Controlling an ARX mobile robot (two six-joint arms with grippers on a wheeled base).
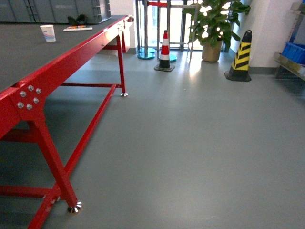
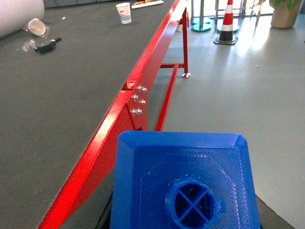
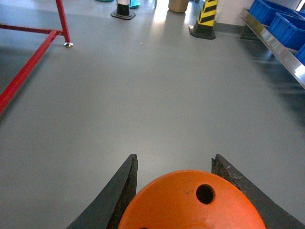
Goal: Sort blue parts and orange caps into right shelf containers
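Your orange cap sat between the right gripper's two fingers, gripped tight. Your blue part sat in the left gripper, whose fingers I could not see. The blue crates were far off to the right, nearer your right arm.

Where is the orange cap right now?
The orange cap sits between the right gripper's two dark fingers at the bottom of the right wrist view, held above bare grey floor, with the blue crates on the shelf far ahead on the right.
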